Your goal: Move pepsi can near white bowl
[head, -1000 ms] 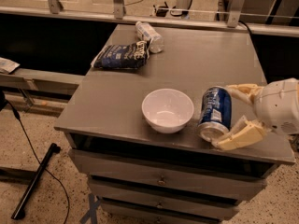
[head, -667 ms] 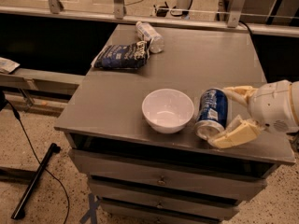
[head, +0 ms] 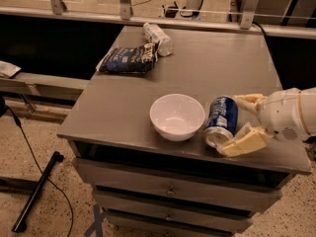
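Camera view showed cream, blocky fingers (head: 247, 143) opening at the tilted, dark blue aluminium pepsi can (head: 222, 116), the gripper (head: 231, 125) at the grey drawer cabinet's (head: 123, 107) front right, can just beside the round, glossy white bowl (head: 177, 116).

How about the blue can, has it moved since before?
Yes. The pepsi can slid slightly left toward the white bowl, which stayed put. The end effector opens beside it at the right front of the table.
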